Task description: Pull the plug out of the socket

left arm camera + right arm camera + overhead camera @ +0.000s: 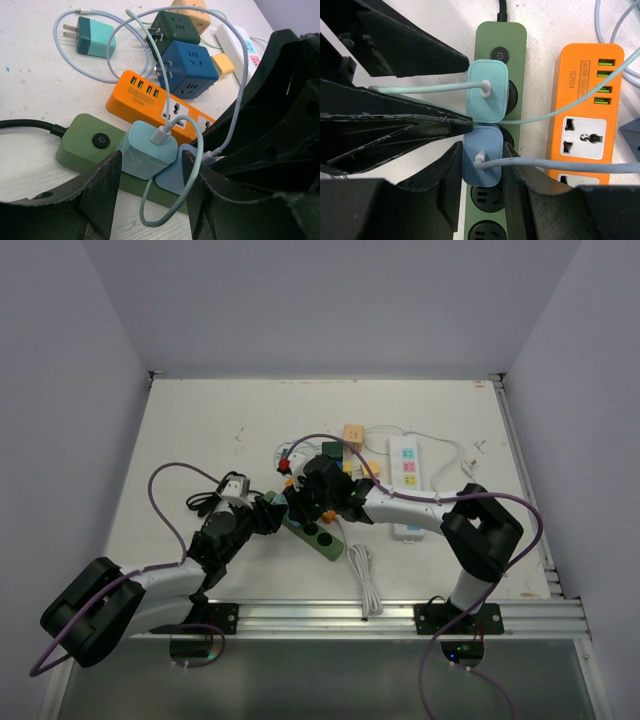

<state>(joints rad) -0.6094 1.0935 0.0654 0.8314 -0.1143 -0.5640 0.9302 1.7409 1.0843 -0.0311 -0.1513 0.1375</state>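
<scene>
Three chargers (95, 37) (149, 150) (482, 160), at least three cube sockets (192, 67), three power strips (85, 145), two grippers (150, 170) (482, 165).

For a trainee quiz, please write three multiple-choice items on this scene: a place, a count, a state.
1. The light blue charger sits between fingers of: A left tool, B right tool, C neither.
2. Chargers plugged into the green strip: A one, B three, C two.
3. The mint charger is: A plugged in, B lying loose, C lifted clear.
Answers: B, the right wrist view shows its own fingers flanking it; C, mint and light blue; A, it sits on the green strip.
</scene>
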